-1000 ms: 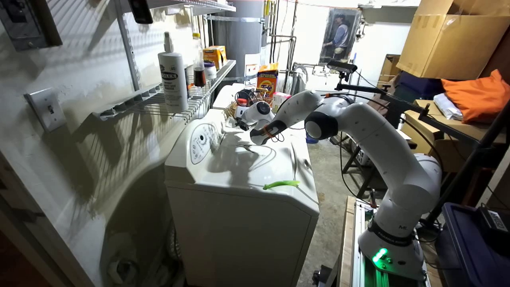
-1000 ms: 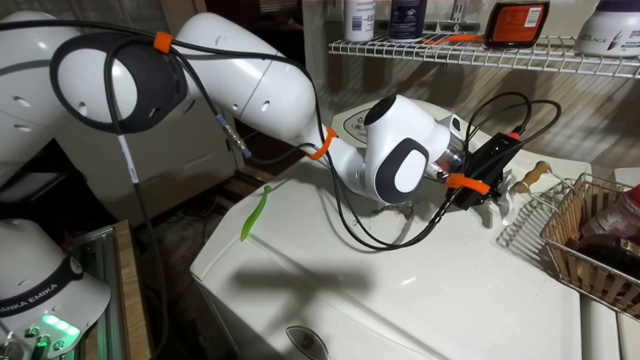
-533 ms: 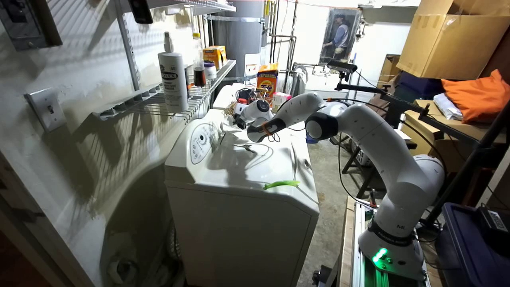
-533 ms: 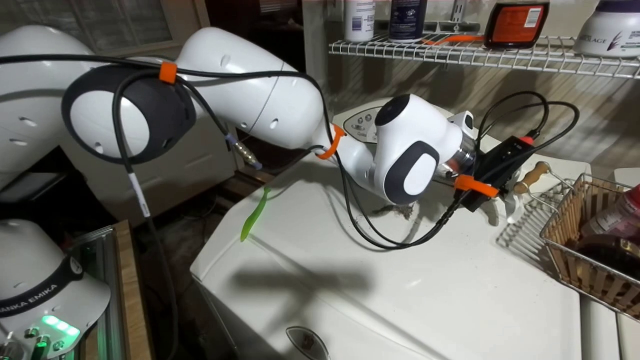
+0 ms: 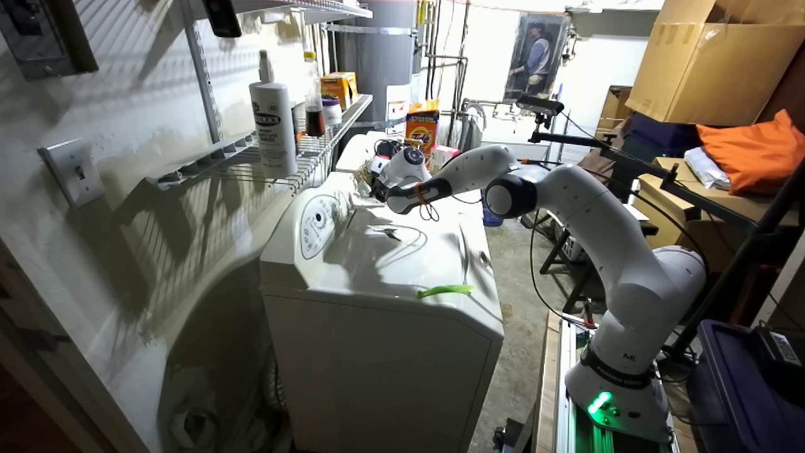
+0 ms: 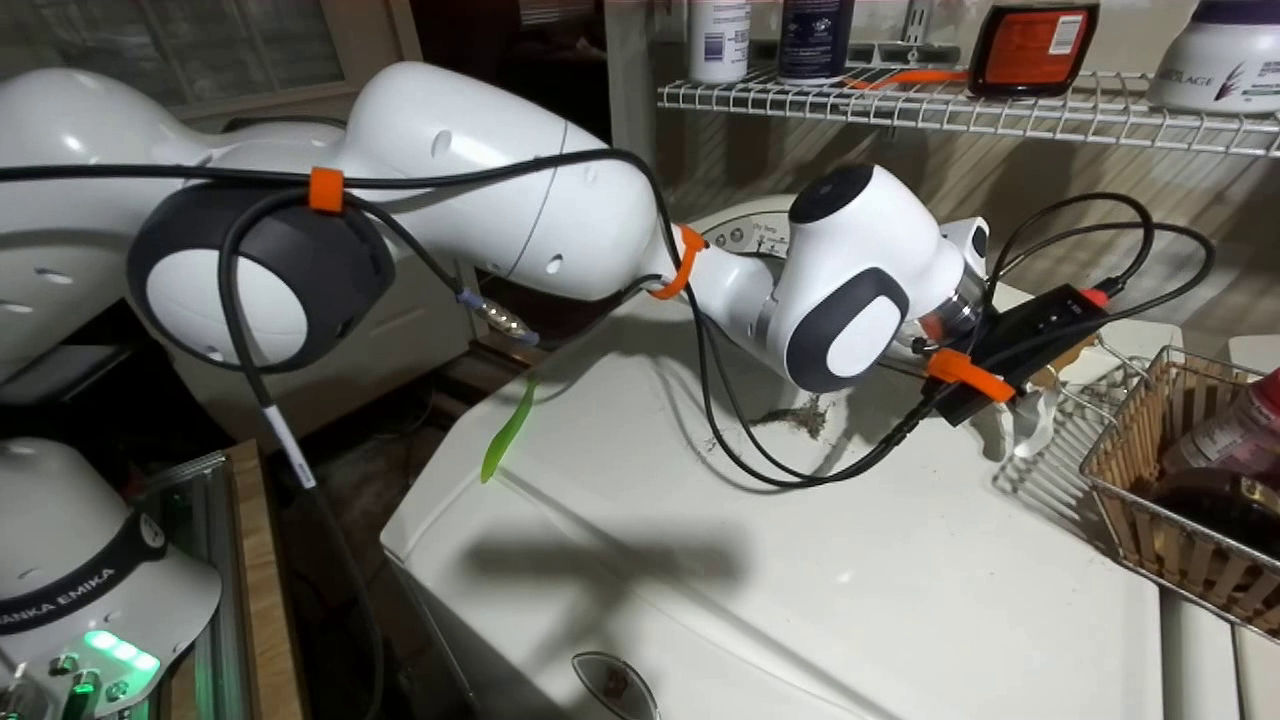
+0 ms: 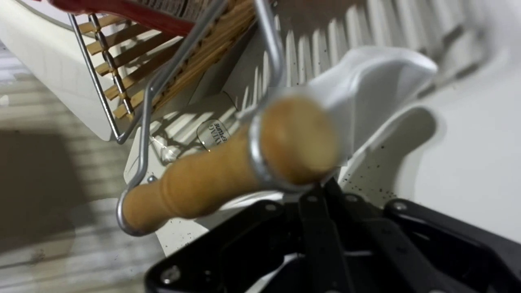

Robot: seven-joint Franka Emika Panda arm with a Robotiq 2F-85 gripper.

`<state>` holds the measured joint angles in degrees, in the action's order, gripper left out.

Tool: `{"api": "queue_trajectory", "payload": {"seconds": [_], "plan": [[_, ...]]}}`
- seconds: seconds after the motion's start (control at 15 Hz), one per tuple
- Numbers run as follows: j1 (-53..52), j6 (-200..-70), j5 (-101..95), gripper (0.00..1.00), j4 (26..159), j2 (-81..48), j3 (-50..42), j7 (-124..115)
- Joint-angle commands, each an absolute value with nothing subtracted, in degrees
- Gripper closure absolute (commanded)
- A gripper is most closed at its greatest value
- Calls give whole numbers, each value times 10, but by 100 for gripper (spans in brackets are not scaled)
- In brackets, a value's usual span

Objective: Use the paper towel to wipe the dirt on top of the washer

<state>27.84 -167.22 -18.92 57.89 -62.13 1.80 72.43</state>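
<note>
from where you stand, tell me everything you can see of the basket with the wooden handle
The basket looks upright and open-topped, made of silvery metal wire and thin brown slats that look wooden. Wire arms lean out from one end to a turned, light-brown wooden handle. Inside are a reddish bottle and a dark item. It sits at one side of the washer, with a slatted shadow beside it; what bears it is unclear. The handle is close to the gripper; whether they touch is unclear.

White washer (image 6: pixel 900 580), white paper towel (image 7: pixel 382 65), black claw (image 7: pixel 324 192), tan-slatted basket (image 6: pixel 1150 532).
</note>
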Motion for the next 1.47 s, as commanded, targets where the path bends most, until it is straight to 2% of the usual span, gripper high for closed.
{"api": "queue_trajectory", "payload": {"seconds": [0.0, 0.87, 0.93, 1.0, 1.4], "plan": [[296, -1617, -171, 99, 520, -651, 58, 752], [303, -1529, -175, 99, 432, -702, 97, 748], [289, -1540, -133, 99, 438, -699, 73, 760], [299, -1546, -175, 96, 473, -679, 82, 729], [292, -1551, -156, 99, 459, -690, 70, 741]]}}
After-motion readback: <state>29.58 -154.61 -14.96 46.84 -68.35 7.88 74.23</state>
